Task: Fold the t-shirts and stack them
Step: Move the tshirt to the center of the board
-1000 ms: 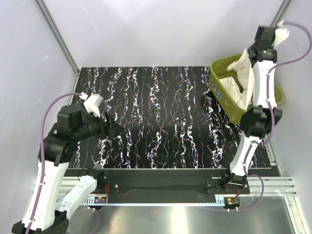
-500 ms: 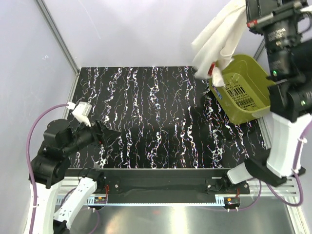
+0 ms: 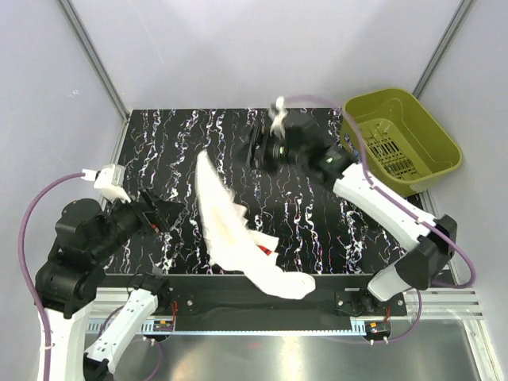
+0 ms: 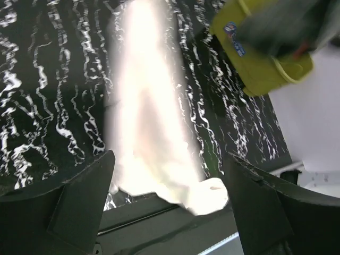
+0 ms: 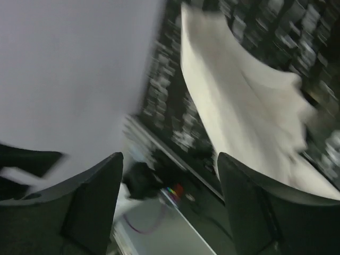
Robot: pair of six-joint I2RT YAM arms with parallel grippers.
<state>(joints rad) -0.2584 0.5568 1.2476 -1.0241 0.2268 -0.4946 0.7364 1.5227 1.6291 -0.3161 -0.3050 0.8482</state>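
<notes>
Sizing up the t-shirt [image 3: 230,230] — it lies bunched in a long off-white strip across the middle of the surface [image 3: 159,143], near end hanging over the front edge, a little red showing. Folding not begun; spreading it flat looks like the step in hand. My left fingers [image 4: 79,207] are spread, holding nothing; my right fingers [image 5: 255,212] likewise, over the far side. Next — catch two corners, draw them apart. Olive basket [image 3: 389,119] far right; pale walls around.
</notes>
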